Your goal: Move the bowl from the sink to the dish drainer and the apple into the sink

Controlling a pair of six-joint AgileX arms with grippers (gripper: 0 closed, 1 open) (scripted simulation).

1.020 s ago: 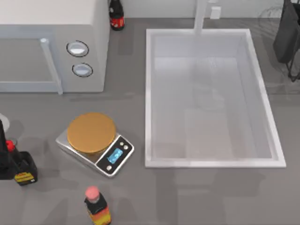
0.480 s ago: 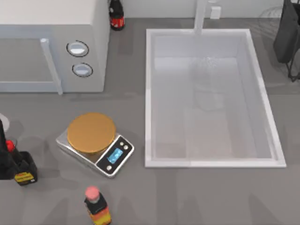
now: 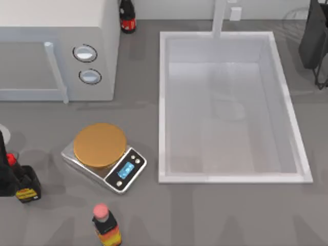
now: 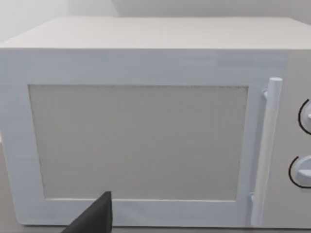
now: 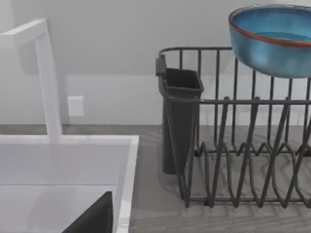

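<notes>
— So, where is the bowl (image 5: pixel 272 41)?
— At the drainer (image 5: pixel 243 160). In the right wrist view it is higher than the rack's top rail, with its mouth up and a little tilted. Whether it touches the wires I cannot tell.
— And what is next to the rack?
— A dark cup (image 5: pixel 180 111) hangs on the end of the rack nearest the sink (image 3: pixel 161 107). The faucet (image 5: pixel 46 82) stands on the sink's far rim.
— Which arm is there?
— The right arm (image 3: pixel 313 36), facing the drainer but out of the top view. A dark wedge of the right gripper (image 5: pixel 95 216) pokes into its own wrist view; whether it is open, closed or gripping something I cannot tell.
— And the left one?
— The left arm (image 3: pixel 4 171) is at the left edge of the top view, low in the frame, beside a black bottle (image 3: pixel 26 188). Its wrist camera faces the microwave (image 4: pixel 141 141) door, and a wedge of the left gripper (image 4: pixel 95 216) shows there; I cannot tell its grip either.
— The apple?
— A small red spot (image 3: pixel 11 159) touches the left arm, but I cannot tell whether that is it.
— Anything else?
— A scale (image 3: pixel 105 156) sits left of the sink, with a pink-capped bottle (image 3: pixel 105 225) below it
</notes>
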